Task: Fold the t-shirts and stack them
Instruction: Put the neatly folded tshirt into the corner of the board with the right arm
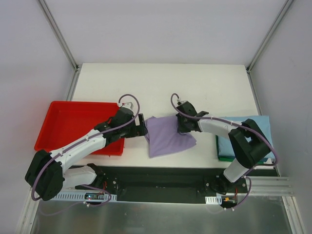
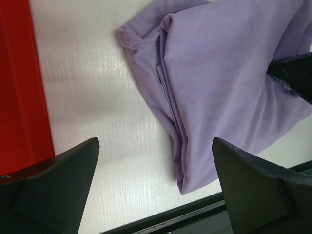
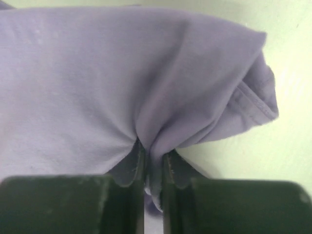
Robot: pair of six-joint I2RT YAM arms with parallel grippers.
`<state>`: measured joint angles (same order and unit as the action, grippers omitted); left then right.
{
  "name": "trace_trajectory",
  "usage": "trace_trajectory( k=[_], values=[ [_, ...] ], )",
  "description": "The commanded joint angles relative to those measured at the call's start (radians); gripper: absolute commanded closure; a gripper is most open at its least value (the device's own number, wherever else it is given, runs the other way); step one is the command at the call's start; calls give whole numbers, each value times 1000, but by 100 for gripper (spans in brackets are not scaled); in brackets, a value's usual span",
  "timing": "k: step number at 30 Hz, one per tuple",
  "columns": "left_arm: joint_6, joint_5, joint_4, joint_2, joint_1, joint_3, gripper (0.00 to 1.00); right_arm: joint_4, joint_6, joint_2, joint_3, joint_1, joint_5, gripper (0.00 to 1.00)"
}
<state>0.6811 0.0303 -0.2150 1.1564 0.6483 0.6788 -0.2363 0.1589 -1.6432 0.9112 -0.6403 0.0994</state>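
Here's the flat white table (image 1: 161, 80), with everything crowded toward its near edge. Biggest piece on it: the shallow red plastic tray (image 1: 68, 119), sitting at the near left corner with its long side along the near edge.

Next, the lavender purple cloth t-shirt (image 1: 163, 139), lying bunched and partly folded at the middle of the near edge. Its longer run goes on a slant, from a far-left corner just beside the tray to a pointed corner aimed at the near right. In the left wrist view the lavender purple cloth t-shirt (image 2: 219, 83) shows doubled layers along its left side, with a hemmed corner toward the far edge.

Over at the near right corner lies the light blue cloth t-shirt (image 1: 256, 124), folded flat into a rectangle, well apart from the lavender one. Under it, a sliver of the dark green cloth t-shirt (image 1: 225, 158) peeks out at the near side. The right arm crosses over that stack.

The left claw (image 1: 141, 127) stands wide, nothing between its fingers, at the shirt's left side, between tray and cloth. The right claw (image 3: 153, 158) is narrow, pinching a gathered ridge of lavender fabric at the shirt's far right side.
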Motion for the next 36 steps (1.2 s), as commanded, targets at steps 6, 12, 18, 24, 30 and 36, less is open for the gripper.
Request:
trace_trajectory(
  k=[6, 12, 18, 24, 30, 36],
  values=[
    [5, 135, -87, -124, 2, -16, 1, -78, -114, 166, -32, -22, 178, 100],
    [18, 166, -89, -182, 2, -1, 1, -181, -252, 344, 31, -3, 261, 100],
    [-15, 168, -90, -195, 1, 44, 1, -495, -363, 373, 221, 36, 295, 100],
    [-57, 203, -90, -202, 1, 87, 1, -753, -426, 382, 385, 94, 378, 100],
    [-81, 209, -90, -208, -12, 108, 1, -853, -502, 454, 537, 168, 312, 100],
    [-84, 211, -92, -216, -19, 116, 1, -988, -559, 454, 690, 243, 249, 100]
  ],
)
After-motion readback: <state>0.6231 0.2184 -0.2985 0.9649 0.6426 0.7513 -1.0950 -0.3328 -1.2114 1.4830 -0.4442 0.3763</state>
